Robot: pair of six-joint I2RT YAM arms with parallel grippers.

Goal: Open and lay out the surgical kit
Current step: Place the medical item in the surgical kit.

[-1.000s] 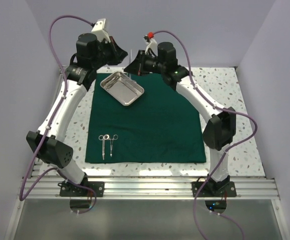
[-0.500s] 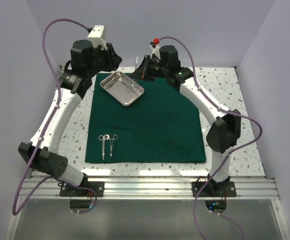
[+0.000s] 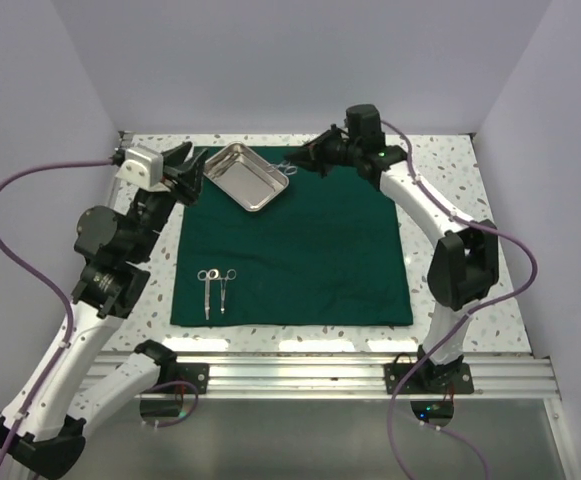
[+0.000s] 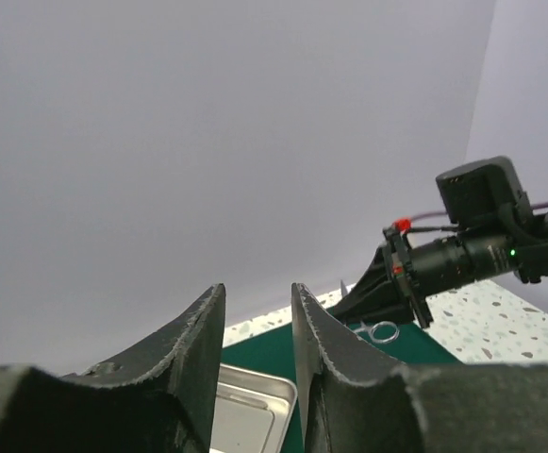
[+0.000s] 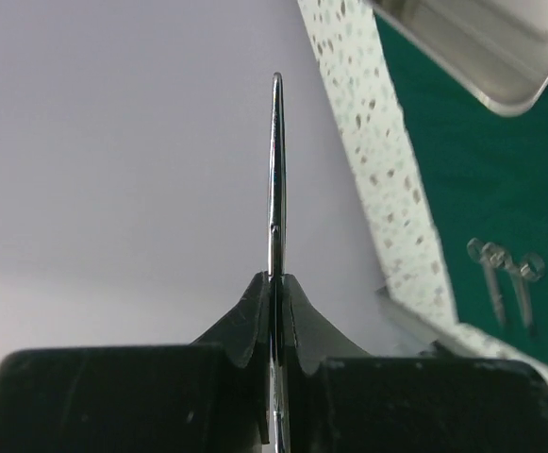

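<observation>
Right fingers [image 5: 297, 316] clamping slim steel instrument [image 5: 275, 170] beside shiny rectangular tray [image 3: 245, 176], left fingers [image 4: 193, 349] apart, I must lay it out next.

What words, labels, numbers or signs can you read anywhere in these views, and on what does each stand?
None: no readable text on the steel tray, the green drape, the ring-handled instruments lying on it, the left arm or the right arm.
The green light on the right arm is a lamp, not text.
</observation>
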